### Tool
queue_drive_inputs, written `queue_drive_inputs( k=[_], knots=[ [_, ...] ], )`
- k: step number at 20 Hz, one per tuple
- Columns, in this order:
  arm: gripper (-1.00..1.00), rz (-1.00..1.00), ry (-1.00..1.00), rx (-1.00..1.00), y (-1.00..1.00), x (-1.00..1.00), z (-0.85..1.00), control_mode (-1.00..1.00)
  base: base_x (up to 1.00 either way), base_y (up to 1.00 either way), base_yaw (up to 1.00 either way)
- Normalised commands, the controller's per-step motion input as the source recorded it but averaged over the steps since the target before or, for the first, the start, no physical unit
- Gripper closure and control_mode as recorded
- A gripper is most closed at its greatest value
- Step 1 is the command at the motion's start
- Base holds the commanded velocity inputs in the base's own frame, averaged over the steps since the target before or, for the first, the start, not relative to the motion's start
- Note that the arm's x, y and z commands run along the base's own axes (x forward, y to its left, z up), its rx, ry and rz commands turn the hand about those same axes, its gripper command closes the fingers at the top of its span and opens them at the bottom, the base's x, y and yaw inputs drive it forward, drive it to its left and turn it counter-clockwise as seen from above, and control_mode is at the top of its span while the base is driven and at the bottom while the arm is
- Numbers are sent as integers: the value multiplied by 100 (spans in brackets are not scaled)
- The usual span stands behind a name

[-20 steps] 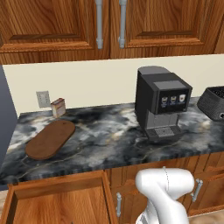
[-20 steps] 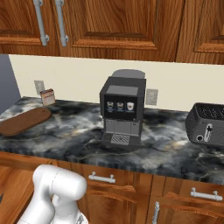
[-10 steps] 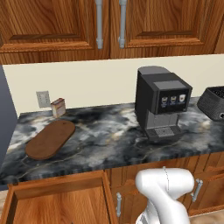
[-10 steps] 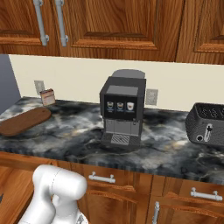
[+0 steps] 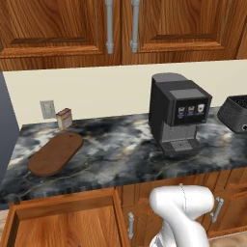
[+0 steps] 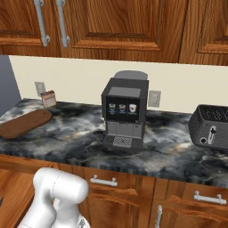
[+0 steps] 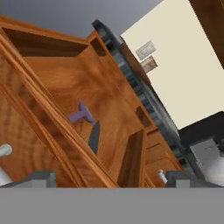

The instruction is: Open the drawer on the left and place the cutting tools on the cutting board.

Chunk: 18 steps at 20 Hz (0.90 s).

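The drawer (image 5: pixel 62 224) stands pulled out below the counter's left end; in the hand view I look into the drawer (image 7: pixel 65 74) from close by. On its wooden floor lie the cutting tools: a purple one (image 7: pixel 81 114) with a forked head and a flat grey one (image 7: pixel 94 135) just beside it. My gripper (image 7: pixel 109 179) is open wide, near the drawer's front wall, with nothing between its fingers and apart from both tools. The dark-brown cutting board (image 5: pixel 55 153) (image 6: pixel 24 124) lies bare on the counter's left part, above the drawer.
A black coffee machine (image 5: pixel 176 118) (image 6: pixel 124 111) stands mid-counter and a dark toaster (image 6: pixel 211 127) at the right. A small tan box (image 5: pixel 64 118) sits by the wall behind the board. Wall cabinets hang above, and shut drawers and doors line the counter's front to the right.
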Motion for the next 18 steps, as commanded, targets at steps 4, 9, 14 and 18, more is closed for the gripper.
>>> queue_drive_inputs(
  k=[4, 9, 14, 18],
  knots=[
    [-100, 0, 0, 16, -19, 1, 78, -100, 0, 0, 0],
    [-100, 0, 11, 22, -27, 27, 63, -100, 0, 0, 0],
    [-100, 0, 34, 22, -23, 48, 28, -100, 0, 0, 0],
    [-100, 0, 37, 21, -12, 58, 30, -100, 0, 0, 0]
  ],
)
